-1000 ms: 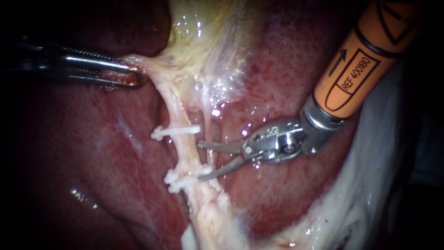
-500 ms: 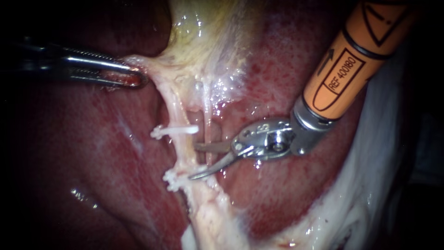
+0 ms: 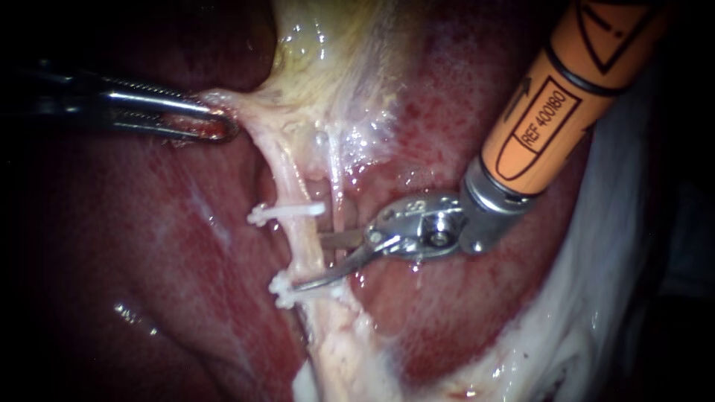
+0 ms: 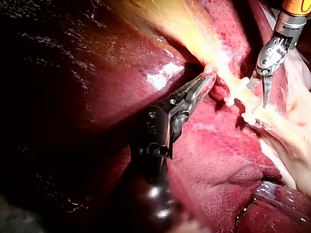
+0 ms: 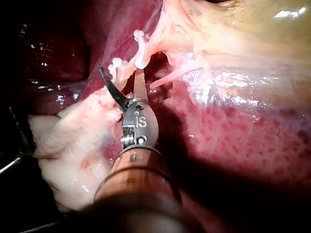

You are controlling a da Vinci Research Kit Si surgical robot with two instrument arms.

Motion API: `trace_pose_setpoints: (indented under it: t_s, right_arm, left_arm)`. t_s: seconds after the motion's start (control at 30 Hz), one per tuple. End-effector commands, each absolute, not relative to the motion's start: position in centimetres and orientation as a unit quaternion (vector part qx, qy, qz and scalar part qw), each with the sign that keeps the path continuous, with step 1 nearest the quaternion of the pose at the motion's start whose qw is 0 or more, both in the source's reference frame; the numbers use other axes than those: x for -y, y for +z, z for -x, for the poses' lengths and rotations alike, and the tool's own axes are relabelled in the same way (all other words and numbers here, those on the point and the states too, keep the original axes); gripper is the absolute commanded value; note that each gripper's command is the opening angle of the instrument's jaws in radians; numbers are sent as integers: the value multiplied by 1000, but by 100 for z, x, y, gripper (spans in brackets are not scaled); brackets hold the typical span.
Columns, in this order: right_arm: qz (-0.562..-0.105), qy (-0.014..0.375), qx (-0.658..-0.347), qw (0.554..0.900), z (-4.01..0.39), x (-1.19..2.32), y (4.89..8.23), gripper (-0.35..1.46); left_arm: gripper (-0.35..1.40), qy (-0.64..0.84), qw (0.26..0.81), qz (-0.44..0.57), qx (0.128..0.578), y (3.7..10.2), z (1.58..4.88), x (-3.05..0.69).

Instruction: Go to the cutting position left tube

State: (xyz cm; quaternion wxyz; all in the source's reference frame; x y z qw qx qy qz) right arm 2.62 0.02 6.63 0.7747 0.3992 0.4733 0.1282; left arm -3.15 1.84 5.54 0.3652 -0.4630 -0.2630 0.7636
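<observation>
Where the left tube (image 3: 287, 179) ran down from the gallbladder (image 3: 335, 67), it carried three white clips, an upper clip (image 3: 287, 213) and two lower clips close together, with a bare stretch between the upper clip and the lower two. My right instrument (image 3: 309, 260) came in from the upper right, and its two thin blades stood apart with a clear gap, gripping nothing. The bare stretch lay at the mouth of that gap. The upper blade pointed at the tube just below the upper clip. The lower blade lay across the tube just beside the lower clips, and I could not tell whether either blade touched.

The thinner right tube (image 3: 337, 186) stood between the blades' hinge and the left tube, so the blades crossed it. My left instrument (image 3: 212, 126) reached in from the left. Its jaws were closed on a pale tissue fold (image 3: 242, 104) at the gallbladder's lower edge, where the left tube began.

Wet, red, mottled liver (image 3: 149, 246) lay beneath on both sides, glinting in places. White fatty tissue (image 3: 596, 313) banked up along the far right, below the right instrument's orange sleeve (image 3: 551, 112). Beyond the lit tissue the surroundings were dark.
</observation>
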Motion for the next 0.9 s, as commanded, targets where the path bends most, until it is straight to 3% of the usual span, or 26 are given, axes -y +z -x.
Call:
trace_pose_setpoints:
  t_s: [0.03, 0.9]
  right_arm:
    - [-399, 128, -473, 775, -268, -5, 662, 130]
    - [-425, 152, -511, 731, -320, -8, 660, 130]
  left_arm:
    - [-35, 764, 365, 463, 264, 554, 316, -184]
    - [-35, 764, 364, 463, 264, 556, 317, -184]
